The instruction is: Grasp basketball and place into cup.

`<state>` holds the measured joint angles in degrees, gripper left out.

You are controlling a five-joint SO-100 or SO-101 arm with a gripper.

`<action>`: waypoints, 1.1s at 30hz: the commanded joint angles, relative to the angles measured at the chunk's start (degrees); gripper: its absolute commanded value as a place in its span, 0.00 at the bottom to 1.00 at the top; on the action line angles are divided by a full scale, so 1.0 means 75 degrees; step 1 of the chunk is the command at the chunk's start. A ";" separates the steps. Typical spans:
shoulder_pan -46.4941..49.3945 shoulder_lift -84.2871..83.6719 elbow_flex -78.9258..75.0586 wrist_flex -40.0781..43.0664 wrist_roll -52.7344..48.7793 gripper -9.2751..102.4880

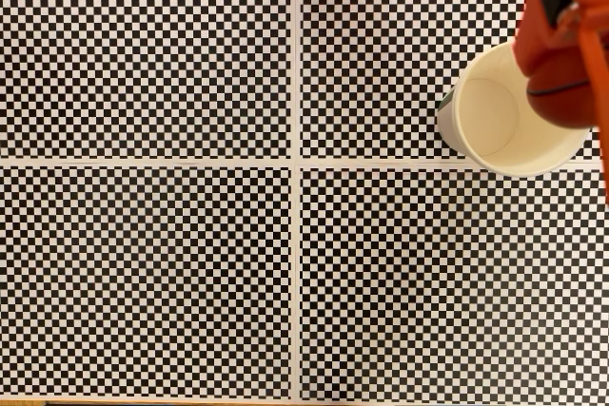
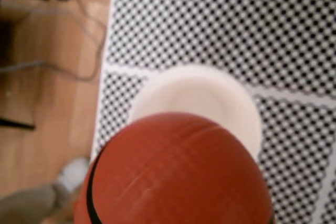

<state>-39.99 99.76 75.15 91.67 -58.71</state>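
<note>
- Fixed view from above: the orange gripper [image 1: 561, 78] is reaching in at the upper right corner, carrying the basketball [image 1: 563, 92], an orange-brown ball with a thin black seam, pressed against its lower end.
- The ball is hanging over the right part of the cup's mouth, with the cup [image 1: 495, 125], cream-white and upright, sitting directly beneath the gripper and spreading out to its left in this view.
- The cup is resting on the black-and-white checkered surface [image 1: 190, 263], beside the crossing of pale bands that are dividing it into panels.
- Wrist view: the basketball [image 2: 178, 177] is filling the lower half of the frame, close under the camera, its black seam curving down the left side.
- Beyond the ball, the pale open mouth of the cup [image 2: 210, 98] is showing, partly covered by it.
- The fingers themselves are hidden by the ball here, so their spread cannot be judged.
- Wooden floor [image 2: 47, 103] with thin cables is lying past the left edge of the surface.
</note>
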 commanded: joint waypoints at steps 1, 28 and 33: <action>0.0105 -0.0070 -0.0059 -0.0199 -0.0035 0.08; 0.0410 -0.0586 0.0023 -0.0340 -0.0199 0.09; 0.0422 -0.0422 0.0035 -0.0293 -0.0223 0.11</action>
<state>-37.35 94.22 75.67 89.56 -60.29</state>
